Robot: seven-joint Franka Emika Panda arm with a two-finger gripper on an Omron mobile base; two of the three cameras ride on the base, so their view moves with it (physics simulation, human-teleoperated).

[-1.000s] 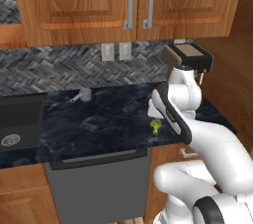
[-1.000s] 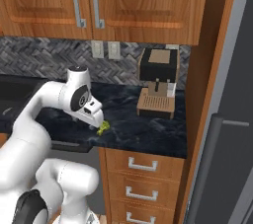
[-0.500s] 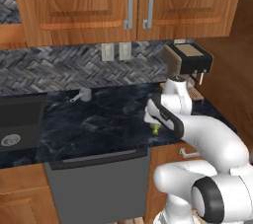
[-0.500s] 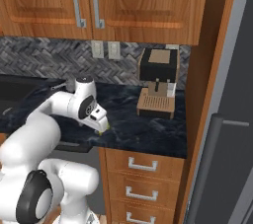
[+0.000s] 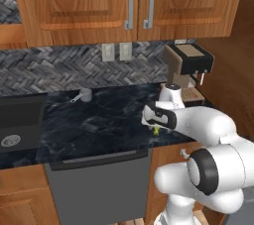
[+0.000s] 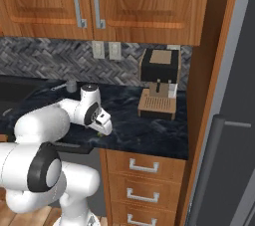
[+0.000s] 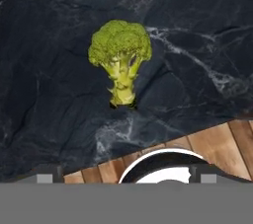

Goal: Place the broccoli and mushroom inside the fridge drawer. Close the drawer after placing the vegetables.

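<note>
The broccoli [image 7: 120, 55], a small yellowish-green floret with a pale stalk, lies on the black marble counter [image 7: 44, 94] close to its front edge. It also shows as a small green speck [image 5: 156, 131] just under the hand. My gripper [image 5: 152, 121] hangs right above the broccoli, pointing down, with its jaws open and nothing between them. Seen from the right, the gripper [image 6: 105, 127] sits low over the counter's front edge. The mushroom and the fridge drawer are out of view.
A brown coffee machine [image 5: 186, 69] stands at the counter's back right, beyond the arm's wrist. A small metal cup [image 5: 84, 95] sits at the back, and a sink [image 5: 17, 120] lies far left. Wooden drawers [image 6: 144, 168] and the dark fridge [image 6: 231, 135] are to the right.
The arm has folded and kept the hand just over the broccoli. The broccoli has stayed in place and the jaws have stayed open.
</note>
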